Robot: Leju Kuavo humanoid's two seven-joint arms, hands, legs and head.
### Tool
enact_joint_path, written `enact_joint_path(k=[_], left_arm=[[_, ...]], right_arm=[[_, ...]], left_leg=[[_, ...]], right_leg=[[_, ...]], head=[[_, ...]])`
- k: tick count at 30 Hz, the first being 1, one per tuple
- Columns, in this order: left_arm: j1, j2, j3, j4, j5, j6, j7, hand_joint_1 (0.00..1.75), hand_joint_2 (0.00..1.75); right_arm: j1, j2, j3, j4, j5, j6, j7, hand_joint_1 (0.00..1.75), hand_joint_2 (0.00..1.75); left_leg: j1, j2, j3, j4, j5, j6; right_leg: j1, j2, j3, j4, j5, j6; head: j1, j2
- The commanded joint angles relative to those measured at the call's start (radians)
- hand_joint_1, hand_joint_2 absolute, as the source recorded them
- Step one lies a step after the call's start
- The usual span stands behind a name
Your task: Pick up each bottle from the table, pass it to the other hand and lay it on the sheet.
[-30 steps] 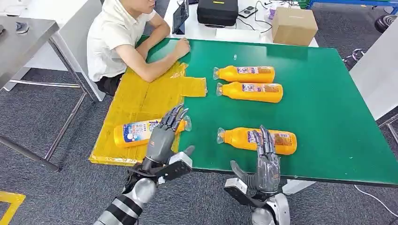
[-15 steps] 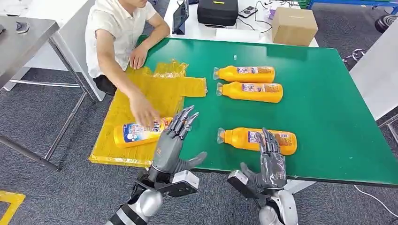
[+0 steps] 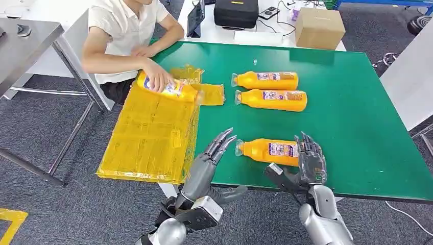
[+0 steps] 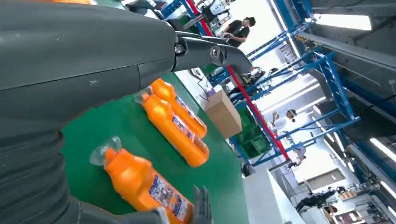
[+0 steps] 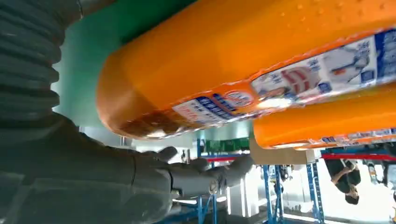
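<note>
Three orange bottles lie on the green table [image 3: 347,117]. The nearest bottle [image 3: 268,150] [image 4: 144,186] [image 5: 243,60] lies by the front edge, cap pointing left. My right hand [image 3: 307,166] reaches over its base end with fingers [image 5: 205,175] spread, not closed on it. My left hand [image 3: 208,164] hovers open just left of that bottle's cap, at the table's front edge. Two more bottles [image 3: 265,80] [image 3: 273,99] lie side by side further back. A person's hand holds a fourth bottle [image 3: 168,87] at the far end of the yellow sheet [image 3: 148,138].
The person sits at the table's far left corner, arms over the sheet. A cardboard box [image 3: 319,28] and a black case [image 3: 236,13] stand on the white table behind. A grey metal table [image 3: 25,46] is on the left.
The person took the bottle from the near part of the sheet and carried it to the far end. My left hand swung right towards the near bottle's cap; my right hand moved onto its base end.
</note>
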Motion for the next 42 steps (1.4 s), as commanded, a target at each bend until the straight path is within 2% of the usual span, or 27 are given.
enact_joint_path(k=[1, 8, 10, 11, 13, 14, 17, 20, 22, 23, 24, 25, 27, 29, 31, 34, 35, 40, 42], left_arm=[[-0.018, 0.039, -0.041, 0.016, 0.025, -0.015, 0.015, 0.0, 1.75], [-0.034, 0.034, -0.056, 0.03, 0.035, -0.032, 0.015, 0.0, 1.75], [-0.039, 0.032, -0.058, 0.04, 0.039, -0.033, 0.013, 0.0, 1.75], [-0.04, 0.032, -0.059, 0.043, 0.04, -0.035, 0.013, 0.0, 1.75], [-0.04, 0.031, -0.06, 0.044, 0.041, -0.035, 0.012, 0.0, 1.75], [-0.041, 0.03, -0.059, 0.044, 0.043, -0.033, 0.008, 0.0, 1.75], [-0.045, 0.03, -0.06, 0.044, 0.045, -0.035, 0.006, 0.0, 1.75], [-0.045, 0.03, -0.058, 0.043, 0.047, -0.036, 0.005, 0.0, 1.75], [-0.046, 0.027, -0.055, 0.042, 0.051, -0.037, 0.003, 0.0, 1.75], [-0.048, 0.021, -0.053, 0.04, 0.055, -0.04, 0.004, 0.0, 1.75], [-0.048, 0.02, -0.051, 0.039, 0.059, -0.041, 0.005, 0.0, 1.75], [-0.041, 0.017, -0.043, 0.037, 0.086, -0.048, 0.001, 0.0, 1.75], [-0.029, 0.013, -0.02, 0.039, 0.181, -0.091, 0.004, 0.0, 1.75], [-0.017, 0.002, 0.005, 0.047, 0.253, -0.105, 0.011, 0.0, 1.75], [-0.008, -0.008, 0.032, 0.07, 0.328, -0.094, 0.016, 0.0, 1.75], [0.002, -0.019, 0.05, 0.147, 0.554, -0.113, 0.092, 0.0, 1.75], [0.0, -0.016, 0.041, 0.178, 0.609, -0.113, 0.079, 0.0, 1.75], [-0.002, -0.009, 0.029, 0.19, 0.628, -0.115, 0.07, 0.0, 1.75], [0.006, -0.011, 0.037, 0.189, 0.675, -0.107, 0.092, 0.0, 1.75]], right_arm=[[-0.101, -0.027, 0.052, 0.232, -0.002, 0.025, 0.023, 0.0, 1.75], [-0.133, -0.03, 0.031, 0.328, -0.034, 0.051, 0.005, 0.0, 1.75], [-0.136, -0.026, 0.032, 0.353, -0.037, 0.101, -0.002, 0.0, 1.75], [-0.135, -0.031, 0.029, 0.359, -0.032, 0.119, -0.008, 1.38, 1.75], [-0.134, -0.034, 0.029, 0.361, -0.031, 0.118, -0.006, 1.38, 1.75], [-0.139, -0.038, 0.036, 0.376, -0.024, 0.143, 0.0, 1.75, 1.75], [-0.139, -0.058, 0.054, 0.388, -0.003, 0.194, 0.015, 1.75, 1.75], [-0.127, -0.072, 0.053, 0.375, -0.011, 0.195, -0.009, 1.75, 1.75], [-0.115, -0.059, 0.011, 0.352, -0.081, 0.187, -0.086, 1.75, 1.75], [-0.11, -0.029, -0.057, 0.329, -0.196, 0.243, -0.185, 1.75, 1.75], [-0.107, -0.022, -0.08, 0.322, -0.237, 0.264, -0.219, 1.75, 1.75], [-0.094, 0.011, -0.148, 0.287, -0.374, 0.348, -0.319, 1.75, 1.75], [-0.072, 0.044, -0.167, 0.219, -0.465, 0.373, -0.382, 1.75, 1.75], [-0.054, 0.06, -0.169, 0.165, -0.51, 0.361, -0.397, 1.75, 1.75], [-0.036, 0.083, -0.183, 0.103, -0.584, 0.363, -0.426, 1.75, 1.75], [0.012, 0.112, -0.148, -0.047, -0.689, 0.33, -0.415, 1.73, 1.75], [0.024, 0.116, -0.122, -0.093, -0.719, 0.321, -0.395, 1.69, 1.75], [0.027, 0.115, -0.103, -0.108, -0.73, 0.319, -0.385, 1.69, 1.75], [0.03, 0.123, -0.106, -0.123, -0.772, 0.304, -0.42, 1.59, 1.75]], left_leg=[[0.001, 0.0, 0.003, -0.001, -0.001, -0.001], [0.001, -0.001, 0.005, -0.001, 0.0, -0.001], [0.001, -0.001, 0.006, -0.001, 0.0, -0.001], [0.001, -0.001, 0.007, -0.001, 0.0, -0.002], [0.0, -0.002, 0.007, -0.001, 0.0, -0.001], [0.001, -0.003, 0.009, -0.002, 0.0, -0.002], [0.001, -0.002, 0.011, -0.001, 0.0, -0.002], [0.0, -0.003, 0.011, -0.001, 0.0, 0.0], [0.001, -0.004, 0.013, -0.002, 0.0, -0.001], [0.001, -0.003, 0.014, -0.001, 0.0, 0.0], [0.001, -0.005, 0.015, -0.001, 0.0, -0.002], [0.001, -0.004, 0.015, -0.001, 0.0, -0.001], [0.001, -0.002, 0.015, -0.002, -0.001, 0.0], [0.002, 0.001, 0.017, -0.002, -0.002, 0.0], [0.001, 0.006, 0.018, -0.001, -0.003, -0.001], [0.002, 0.01, 0.019, -0.002, -0.004, -0.003], [0.002, 0.009, 0.019, -0.002, -0.004, -0.003], [0.003, 0.009, 0.016, -0.001, -0.004, -0.003], [0.002, 0.009, 0.012, -0.001, -0.003, -0.001]], right_leg=[[0.001, 0.0, 0.003, -0.001, -0.001, -0.001], [0.0, -0.001, 0.006, -0.002, -0.001, -0.002], [0.001, -0.001, 0.007, -0.002, -0.001, -0.002], [0.001, -0.001, 0.008, -0.002, -0.001, -0.003], [0.0, -0.002, 0.008, -0.002, -0.001, -0.002], [0.001, -0.002, 0.01, -0.003, -0.001, -0.003], [0.001, -0.002, 0.011, -0.003, -0.001, -0.003], [0.0, -0.003, 0.011, -0.003, -0.001, -0.002], [0.001, -0.004, 0.013, -0.003, -0.001, -0.002], [0.001, -0.003, 0.012, -0.003, -0.001, -0.002], [0.001, -0.005, 0.011, -0.003, -0.002, -0.003], [0.001, -0.004, 0.007, -0.003, -0.002, -0.002], [0.001, -0.001, 0.008, -0.004, -0.001, -0.002], [0.002, 0.001, 0.017, -0.004, -0.001, -0.002], [0.001, 0.004, 0.017, -0.003, 0.0, -0.002], [0.002, 0.008, 0.016, -0.003, 0.0, -0.004], [0.002, 0.007, 0.016, -0.003, 0.0, -0.003], [0.003, 0.007, 0.013, -0.002, -0.001, -0.003], [0.002, 0.007, 0.01, -0.002, 0.0, -0.002]], head=[[0.0, 0.0], [0.001, 0.0], [0.001, 0.0], [0.0, 0.0], [0.001, 0.0], [0.0, 0.0], [0.0, 0.0], [0.0, 0.0], [0.0, 0.0], [0.001, 0.0], [0.0, 0.0], [0.001, 0.0], [0.001, 0.0], [0.002, 0.0], [0.001, 0.0], [0.0, 0.0], [0.001, 0.0], [0.0, 0.0], [0.0, 0.0]])
